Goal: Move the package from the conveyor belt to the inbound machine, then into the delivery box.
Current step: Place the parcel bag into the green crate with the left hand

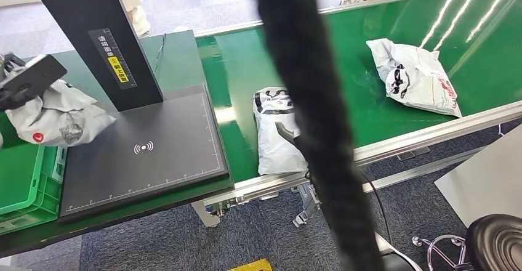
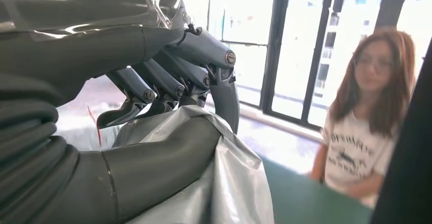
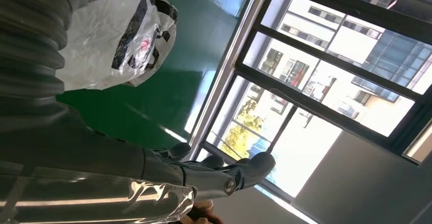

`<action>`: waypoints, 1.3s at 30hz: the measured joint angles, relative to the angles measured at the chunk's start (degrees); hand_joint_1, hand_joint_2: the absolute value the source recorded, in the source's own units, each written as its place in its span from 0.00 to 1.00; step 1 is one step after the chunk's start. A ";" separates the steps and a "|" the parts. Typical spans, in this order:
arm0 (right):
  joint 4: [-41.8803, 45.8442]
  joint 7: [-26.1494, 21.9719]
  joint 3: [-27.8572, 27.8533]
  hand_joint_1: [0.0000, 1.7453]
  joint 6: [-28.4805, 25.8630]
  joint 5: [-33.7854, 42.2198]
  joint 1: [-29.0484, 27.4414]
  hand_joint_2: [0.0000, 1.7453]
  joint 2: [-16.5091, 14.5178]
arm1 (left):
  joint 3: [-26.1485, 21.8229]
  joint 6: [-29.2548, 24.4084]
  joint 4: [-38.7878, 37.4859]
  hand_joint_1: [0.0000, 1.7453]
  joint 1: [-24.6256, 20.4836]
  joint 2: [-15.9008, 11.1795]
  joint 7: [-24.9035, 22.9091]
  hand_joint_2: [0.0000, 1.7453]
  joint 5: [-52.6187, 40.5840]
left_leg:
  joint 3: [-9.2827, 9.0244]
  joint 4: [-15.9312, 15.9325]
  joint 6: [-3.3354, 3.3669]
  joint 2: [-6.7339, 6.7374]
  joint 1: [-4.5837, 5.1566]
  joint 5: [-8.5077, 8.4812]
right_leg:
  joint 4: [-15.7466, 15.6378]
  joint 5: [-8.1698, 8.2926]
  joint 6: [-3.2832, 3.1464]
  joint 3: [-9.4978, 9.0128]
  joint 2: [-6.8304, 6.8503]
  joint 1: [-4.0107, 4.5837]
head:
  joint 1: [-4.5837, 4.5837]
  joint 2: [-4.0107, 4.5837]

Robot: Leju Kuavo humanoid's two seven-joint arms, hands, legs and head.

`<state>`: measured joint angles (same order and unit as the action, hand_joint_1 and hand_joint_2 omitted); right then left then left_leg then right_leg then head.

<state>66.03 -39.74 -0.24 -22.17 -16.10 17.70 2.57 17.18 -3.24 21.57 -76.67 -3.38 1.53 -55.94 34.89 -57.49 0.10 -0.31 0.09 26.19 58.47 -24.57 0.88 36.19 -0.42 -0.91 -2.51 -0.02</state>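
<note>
The conveyor belt (image 1: pixel 369 68), green and glossy, is lying off to the right of the left hand (image 1: pixel 24 80), and two white poly mailers are resting on it: one (image 1: pixel 277 129) printed with black lettering that cannot be read, near the belt's front rail, and another (image 1: pixel 415 77) with a black loop mark and a red-and-white label, farther along. The inbound machine (image 1: pixel 148 148), a black flat pad with a white wireless symbol and a ruled edge, is lying just beside and below the left hand; its dark post carries a yellow label whose characters are too small to be read. A green delivery box (image 1: pixel 24 191) is sitting beneath the hand.

The package (image 1: pixel 58 120) is being held by the left hand, raised over the box's edge and the pad's left margin. In the left wrist view the thumb and fingers (image 2: pixel 178 81) are being closed over crumpled grey film (image 2: pixel 224 173). It is judged to be light, soft and slippery, its film sagging and wrinkling; the bunched upper fold is probably the surest hold. A small red round mark is being shown on its lower corner.

The right hand (image 3: pixel 214 175) is being kept off the parcels, its fingers loosely extended with nothing held.
</note>
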 joint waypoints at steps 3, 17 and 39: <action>0.00 -0.01 0.10 0.00 -0.29 -0.33 -0.55 1.00 -0.24 | -0.66 0.92 0.99 1.00 -2.66 -0.55 -1.27 1.00 -1.39 | 0.03 0.01 0.00 0.00 0.00 0.00 | 0.01 0.00 0.00 0.03 0.00 0.00 | 0.01 0.00; -0.09 -0.02 1.20 0.00 -1.32 0.69 -0.09 1.00 -0.57 | -4.21 4.50 4.75 1.00 -10.30 -3.39 -3.02 1.00 -6.32 | 0.07 0.01 0.00 0.00 0.00 0.00 | 0.01 -0.01 0.00 0.05 0.01 -0.01 | 0.01 0.00; 3.41 -0.04 1.36 0.00 -3.38 1.22 -8.02 1.00 0.97 | -17.03 -3.37 5.57 1.00 5.27 -18.86 15.87 1.00 4.80 | 0.04 0.07 -0.04 0.21 -0.01 0.03 | 0.02 -0.07 -0.04 0.10 -0.12 0.00 | 0.01 0.00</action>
<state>69.44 -39.78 1.11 -25.56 -14.87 9.68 3.54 0.16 -6.61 27.14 -71.40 -22.25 17.39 -51.15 34.93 -57.42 0.06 -0.10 0.09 26.22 58.49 -24.64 0.84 36.29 -0.54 -0.90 -2.50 -0.02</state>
